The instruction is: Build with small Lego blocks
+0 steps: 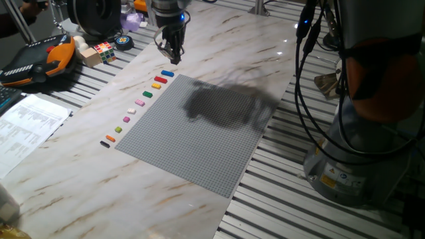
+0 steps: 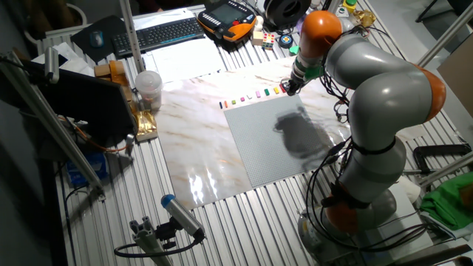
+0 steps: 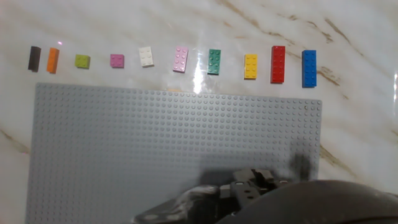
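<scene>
Ten small Lego blocks lie in a row on the marble beside the grey baseplate [image 3: 174,155]. In the hand view they run black [image 3: 33,58], orange [image 3: 53,60], lime [image 3: 83,61], purple [image 3: 117,60], white [image 3: 146,56], pink [image 3: 180,60], green [image 3: 214,61], yellow [image 3: 250,66], red [image 3: 278,64], blue [image 3: 309,68]. My gripper [image 1: 172,57] hangs well above the marble, just beyond the blue block [image 1: 167,74] at the row's far end. It holds nothing. Its fingers are at the bottom of the hand view, but I can't judge their gap.
The baseplate [image 1: 199,133] is bare and carries the arm's shadow. A Rubik's cube [image 1: 104,51], a wooden block, a tape roll [image 1: 123,42] and an orange-black pendant [image 1: 40,60] lie at the far left. Papers [image 1: 26,123] lie at the left. The arm's base [image 1: 365,153] stands at the right.
</scene>
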Tool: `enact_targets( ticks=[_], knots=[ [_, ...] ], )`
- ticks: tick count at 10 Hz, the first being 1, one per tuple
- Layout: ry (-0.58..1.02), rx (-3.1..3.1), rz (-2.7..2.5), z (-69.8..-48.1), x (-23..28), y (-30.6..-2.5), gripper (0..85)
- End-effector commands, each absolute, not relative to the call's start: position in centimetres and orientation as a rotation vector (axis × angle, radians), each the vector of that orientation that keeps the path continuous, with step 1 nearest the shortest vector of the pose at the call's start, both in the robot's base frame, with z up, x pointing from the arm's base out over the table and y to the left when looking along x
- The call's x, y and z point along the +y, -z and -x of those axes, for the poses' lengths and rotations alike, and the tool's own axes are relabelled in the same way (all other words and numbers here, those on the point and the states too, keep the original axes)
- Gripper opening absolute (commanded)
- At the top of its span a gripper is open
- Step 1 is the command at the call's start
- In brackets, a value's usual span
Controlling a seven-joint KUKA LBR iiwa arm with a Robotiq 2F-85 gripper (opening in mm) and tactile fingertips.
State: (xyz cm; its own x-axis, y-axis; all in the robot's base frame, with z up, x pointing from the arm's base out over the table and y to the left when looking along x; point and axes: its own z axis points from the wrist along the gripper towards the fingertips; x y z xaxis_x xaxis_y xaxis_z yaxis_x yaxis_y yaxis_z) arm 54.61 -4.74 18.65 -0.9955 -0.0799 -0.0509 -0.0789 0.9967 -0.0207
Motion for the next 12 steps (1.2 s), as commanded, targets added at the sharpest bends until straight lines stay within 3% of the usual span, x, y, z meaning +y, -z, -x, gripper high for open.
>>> enact_targets(
  ticks=[1, 12],
  knots=[
    [0.031, 3.092, 0.120, -54.6, -4.8, -18.6, 0.7],
    [0.018, 3.091, 0.082, -56.2, -6.9, -16.8, 0.7]
  ],
)
